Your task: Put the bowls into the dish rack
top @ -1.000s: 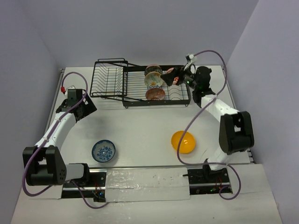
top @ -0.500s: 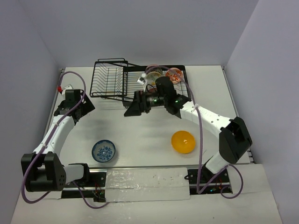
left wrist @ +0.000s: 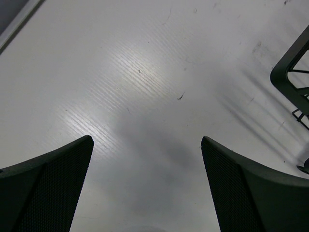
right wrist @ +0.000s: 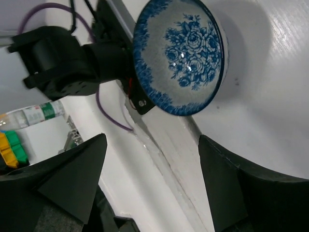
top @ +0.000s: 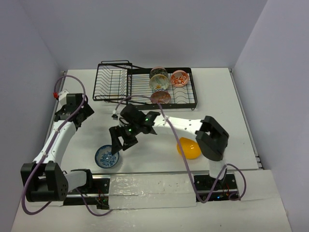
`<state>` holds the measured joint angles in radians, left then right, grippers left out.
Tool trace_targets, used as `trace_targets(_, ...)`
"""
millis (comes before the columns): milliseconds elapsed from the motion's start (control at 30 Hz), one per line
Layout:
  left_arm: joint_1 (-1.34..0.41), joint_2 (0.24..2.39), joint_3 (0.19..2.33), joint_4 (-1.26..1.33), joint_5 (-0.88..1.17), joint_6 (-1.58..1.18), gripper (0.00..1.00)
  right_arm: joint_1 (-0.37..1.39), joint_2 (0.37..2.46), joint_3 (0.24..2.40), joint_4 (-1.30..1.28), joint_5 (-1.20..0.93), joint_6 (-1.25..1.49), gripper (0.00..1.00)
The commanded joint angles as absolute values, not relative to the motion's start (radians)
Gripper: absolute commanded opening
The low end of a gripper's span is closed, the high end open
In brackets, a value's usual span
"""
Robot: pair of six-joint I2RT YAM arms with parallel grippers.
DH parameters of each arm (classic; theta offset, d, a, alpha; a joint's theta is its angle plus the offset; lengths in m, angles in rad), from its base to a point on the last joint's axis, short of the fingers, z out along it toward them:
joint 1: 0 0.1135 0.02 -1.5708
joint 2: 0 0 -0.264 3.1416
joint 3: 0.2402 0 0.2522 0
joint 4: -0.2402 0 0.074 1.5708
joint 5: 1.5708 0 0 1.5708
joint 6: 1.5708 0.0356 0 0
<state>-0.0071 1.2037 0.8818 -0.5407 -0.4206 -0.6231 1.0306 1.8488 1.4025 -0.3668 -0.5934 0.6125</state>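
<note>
The black wire dish rack stands at the back of the table, with several patterned bowls standing among its right-hand dividers: one, a white leafy one, a pink-red one and an orange-red one. A blue patterned bowl sits at the front left. It also shows in the right wrist view. A plain orange-yellow bowl sits at the front right. My right gripper is open and empty, hovering just by the blue bowl. My left gripper is open over bare table.
The rack's tilted basket end is nearest my left arm, and its corner shows at the right edge of the left wrist view. My right arm stretches across the table middle. A taped strip runs along the near edge.
My right arm left the rack, with the orange-red bowl staying in it, and swung across to the front left, over the blue bowl. My left arm shifted slightly left.
</note>
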Motion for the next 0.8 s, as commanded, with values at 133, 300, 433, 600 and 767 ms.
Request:
trace_targets(133, -0.003, 1.167, 0.919, -0.551, -0.489, -0.652, 0.99, 1.063, 1.983, 1.626, -0.544, -0.479, 0.592, 0.83)
trace_targets(300, -0.003, 1.172, 0.917, -0.551, -0.485, -0.643, 0.99, 1.063, 2.023, 1.681, -0.621, -0.372, 0.565, 0.84)
trace_targets(433, -0.005, 1.177, 0.917, -0.554, -0.483, -0.641, 0.99, 1.06, 2.014, 1.649, -0.604, -0.322, 0.577, 0.84)
trace_targets(600, -0.009, 1.178, 0.919, -0.552, -0.485, -0.646, 0.99, 1.06, 2.063, 1.673, -0.598, -0.298, 0.589, 0.73)
trace_targets(767, -0.009, 1.17, 0.917, -0.549, -0.482, -0.644, 0.99, 1.062, 2.143, 1.736, -0.614, -0.313, 0.595, 0.66)
